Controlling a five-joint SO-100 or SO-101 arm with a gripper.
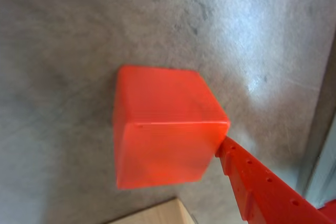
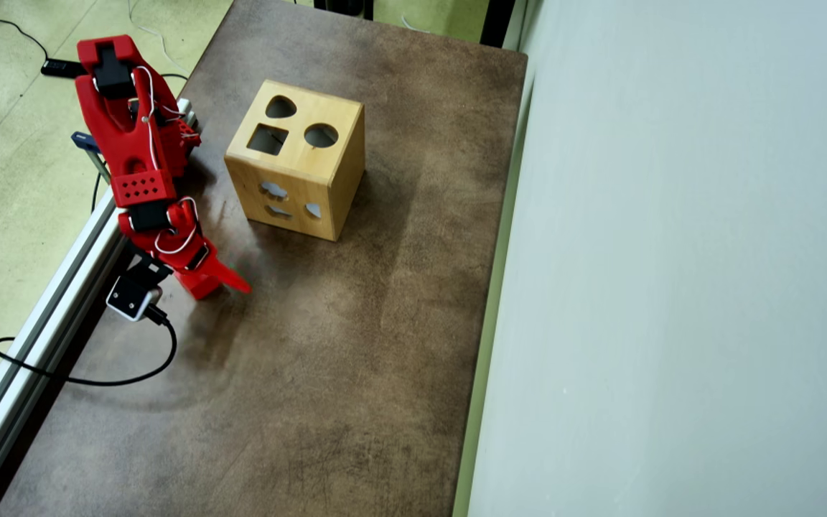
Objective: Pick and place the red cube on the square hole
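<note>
Your hand (image 2: 223, 283) sits low at the left edge of the brown table (image 2: 356, 345) in the overhead view, wrist camera and cable trailing behind it. The red cube (image 1: 165, 127) rests on the table right at the hand; in the wrist view one red finger (image 1: 257, 182) touches the cube's lower right corner. The other finger is out of sight, so you cannot tell whether the hand is apart or clamped. The wooden box (image 2: 298, 161) stands near, up and right of the hand; its square hole (image 2: 268, 139) lies in the top face, beside the round and teardrop cutouts.
</note>
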